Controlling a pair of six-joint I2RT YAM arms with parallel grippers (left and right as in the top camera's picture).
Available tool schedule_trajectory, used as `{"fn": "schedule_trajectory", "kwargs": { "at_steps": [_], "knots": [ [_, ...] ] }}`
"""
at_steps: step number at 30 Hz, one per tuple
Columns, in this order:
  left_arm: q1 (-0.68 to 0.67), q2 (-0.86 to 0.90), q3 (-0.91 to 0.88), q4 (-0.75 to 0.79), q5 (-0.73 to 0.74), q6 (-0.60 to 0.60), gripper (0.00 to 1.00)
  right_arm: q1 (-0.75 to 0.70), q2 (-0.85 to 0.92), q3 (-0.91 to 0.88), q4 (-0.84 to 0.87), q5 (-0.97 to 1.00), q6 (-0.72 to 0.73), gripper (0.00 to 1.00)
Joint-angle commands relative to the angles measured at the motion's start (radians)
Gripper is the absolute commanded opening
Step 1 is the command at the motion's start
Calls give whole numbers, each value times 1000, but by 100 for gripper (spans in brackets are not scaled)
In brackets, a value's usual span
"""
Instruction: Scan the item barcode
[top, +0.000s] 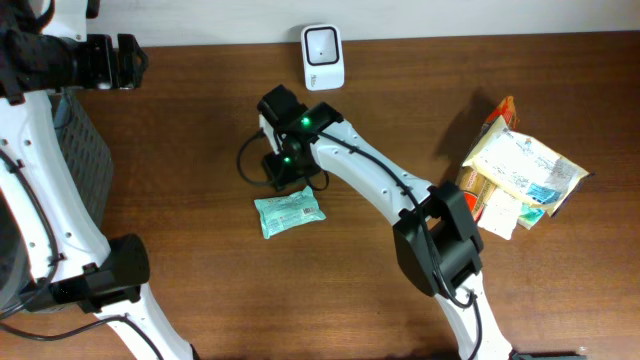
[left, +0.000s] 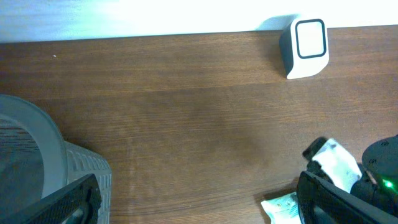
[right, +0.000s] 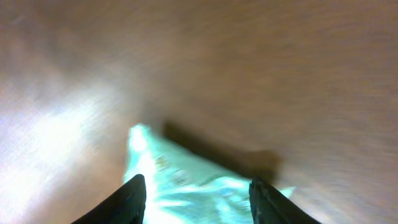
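The right pincer stands with its two black fingers partly apart and grips nothing. Between and just beyond them, a flat mint-green foil packet lies on the brown wooden surface and throws a dark shadow (the right wrist view is badly blurred, so I cannot tell whether the fingertips touch it). From overhead, the packet sits near the middle of the surface, slightly tilted, just in front of that pincer. A white box-shaped barcode scanner stands upright at the far edge, beyond the pincer and well apart from the packet. Off to the right lies a heap of yellow, orange and white snack packets. The left pincer hangs wide open and empty at the far left. A grey mesh basket is below it.
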Motion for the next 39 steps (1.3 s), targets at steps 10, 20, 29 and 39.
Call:
{"fn": "schedule_trajectory", "kwargs": {
  "at_steps": [10, 20, 29, 39],
  "knots": [
    [3, -10, 3, 1, 8, 6, 99, 166, 3, -194, 21, -181, -6, 43],
    [3, -10, 3, 1, 8, 6, 99, -121, 3, -193, -101, 76, -6, 42],
    [3, -10, 3, 1, 8, 6, 99, -181, 3, -212, 94, -6, 43, 18],
    [3, -10, 3, 1, 8, 6, 99, -124, 2, -183, 237, -142, -21, 32]
  ]
}}
